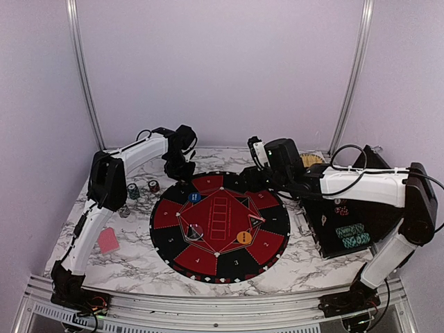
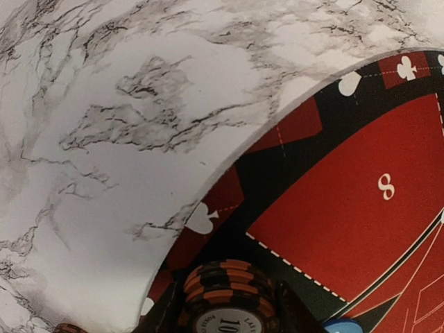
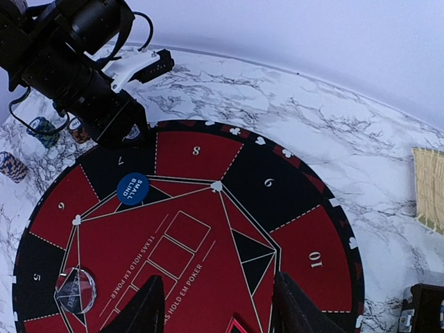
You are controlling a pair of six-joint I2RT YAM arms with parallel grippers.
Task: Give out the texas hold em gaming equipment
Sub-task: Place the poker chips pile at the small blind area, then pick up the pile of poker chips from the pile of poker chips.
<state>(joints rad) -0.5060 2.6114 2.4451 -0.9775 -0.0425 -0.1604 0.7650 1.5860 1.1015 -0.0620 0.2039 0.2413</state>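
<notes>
Poker chips (an orange-and-black stack) clamped in left gripper over far-left edge of mat; right gripper hangs, jaws apart.

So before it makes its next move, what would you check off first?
1. Left gripper has hold of the chip stack: ok, shut on it.
2. Chip stack is over the mat: ok, just inside the rim, near sector 8.
3. Chip stack is resting on the mat: cannot tell.
4. Blue button is out of the chip stack's way: ok, close beside it but apart.
5. Right gripper is open: ok, fingers spread above the mat.
6. The two grippers are apart from each other: ok, the top view shows a gap between them.
</notes>
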